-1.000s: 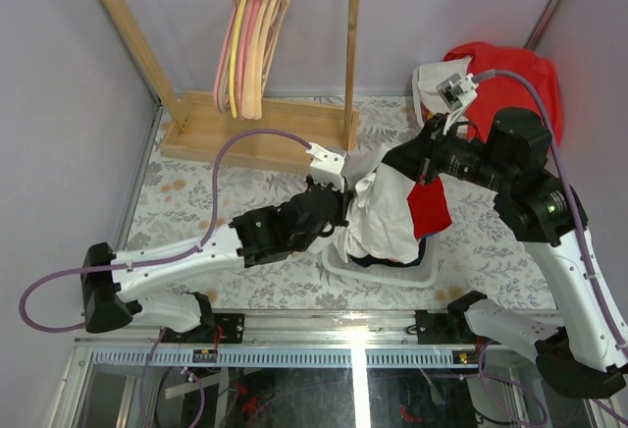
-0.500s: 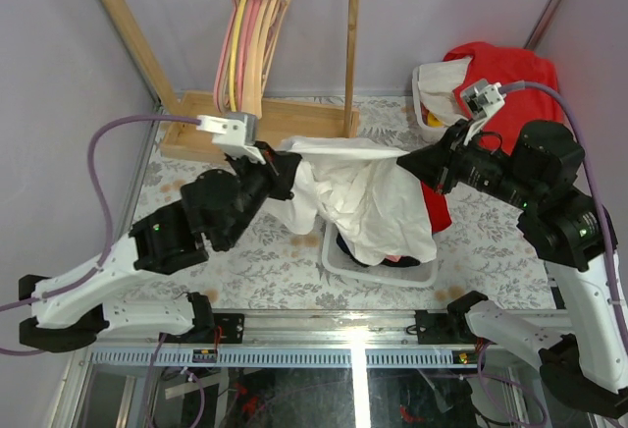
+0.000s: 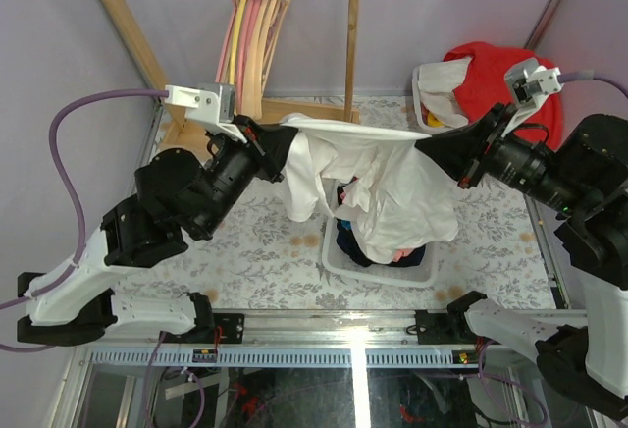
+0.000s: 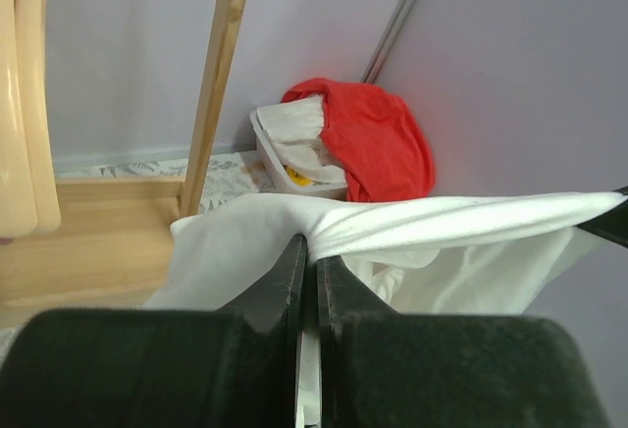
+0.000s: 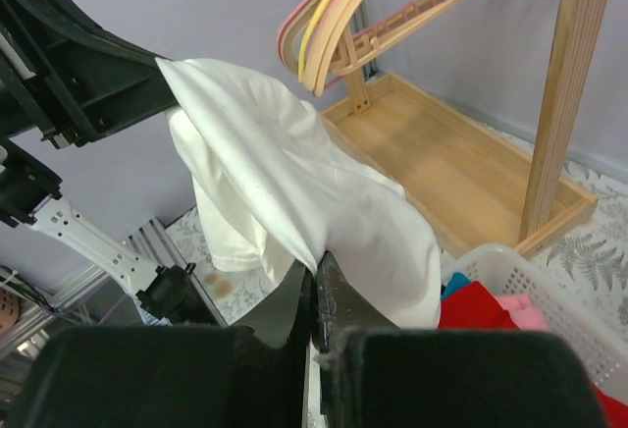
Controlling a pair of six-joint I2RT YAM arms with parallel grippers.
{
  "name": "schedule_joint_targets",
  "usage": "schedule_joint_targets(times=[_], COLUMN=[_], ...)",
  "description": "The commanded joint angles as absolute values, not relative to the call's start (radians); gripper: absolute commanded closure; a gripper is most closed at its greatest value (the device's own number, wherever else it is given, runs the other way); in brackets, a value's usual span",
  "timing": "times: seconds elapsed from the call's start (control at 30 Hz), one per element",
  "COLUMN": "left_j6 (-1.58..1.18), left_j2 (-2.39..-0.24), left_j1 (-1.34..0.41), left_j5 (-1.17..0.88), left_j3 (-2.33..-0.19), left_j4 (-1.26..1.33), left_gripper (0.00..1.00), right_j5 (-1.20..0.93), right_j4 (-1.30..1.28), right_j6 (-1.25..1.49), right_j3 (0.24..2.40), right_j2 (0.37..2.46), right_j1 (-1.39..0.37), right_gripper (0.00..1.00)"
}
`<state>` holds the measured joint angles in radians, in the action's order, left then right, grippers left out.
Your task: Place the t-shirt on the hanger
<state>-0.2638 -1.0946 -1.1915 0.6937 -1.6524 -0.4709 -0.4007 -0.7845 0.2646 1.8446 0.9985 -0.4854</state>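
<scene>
gripping the t-shirt (image 3: 378, 187) taut in the air above the basket (image 3: 388, 278), left hand (image 3: 278, 143) and right hand (image 3: 429, 149) both clenched on its top edge; lifted and spread, not yet on the hanger (image 3: 265, 50) up on the rack (image 3: 351, 55).

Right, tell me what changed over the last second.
Both arms swung up and apart, the left gripper toward the wooden rack and the right gripper toward the red garment. This drew the white cotton t-shirt up over the white plastic basket and stretched its top edge taut. Both grippers stayed shut on it; the rack and the red garment did not move.
</scene>
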Motion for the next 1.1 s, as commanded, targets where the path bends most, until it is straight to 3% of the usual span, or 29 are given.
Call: schedule_joint_targets(times=[0.0, 0.1, 0.3, 0.47, 0.83, 1.07], left_j6=[-0.169, -0.156, -0.164, -0.194, -0.433, -0.687], left_j2=[-1.065, -1.072, -1.127, -1.171, -1.048, -1.014], left_j1=[-1.176, -1.175, -1.175, -1.176, -1.176, -1.172], left_j5=[0.825, 0.830, 0.761, 0.714, 0.905, 1.046], left_j3=[-1.749, -1.787, -1.813, -1.836, -1.583, -1.323], left_j4=[-0.484, -0.511, -0.576, -0.648, -0.826, -0.923], left_gripper=[1.00, 1.00, 1.00, 1.00, 1.00, 1.00], right_j5=[-0.328, -0.283, -0.058, 0.150, -0.042, -0.071], right_j4=[-0.858, -0.920, -0.855, -0.855, -0.632, -0.504], right_j6=[0.247, 0.219, 0.275, 0.267, 0.287, 0.305], right_j3=[2.003, 2.033, 1.695, 1.620, 1.429, 1.492], right_j2=[1.012, 1.020, 0.906, 0.920, 1.062, 1.278], right_j1=[-0.478, -0.478, -0.478, -0.477, -0.478, -0.477], right_gripper=[1.00, 1.00, 1.00, 1.00, 1.00, 1.00])
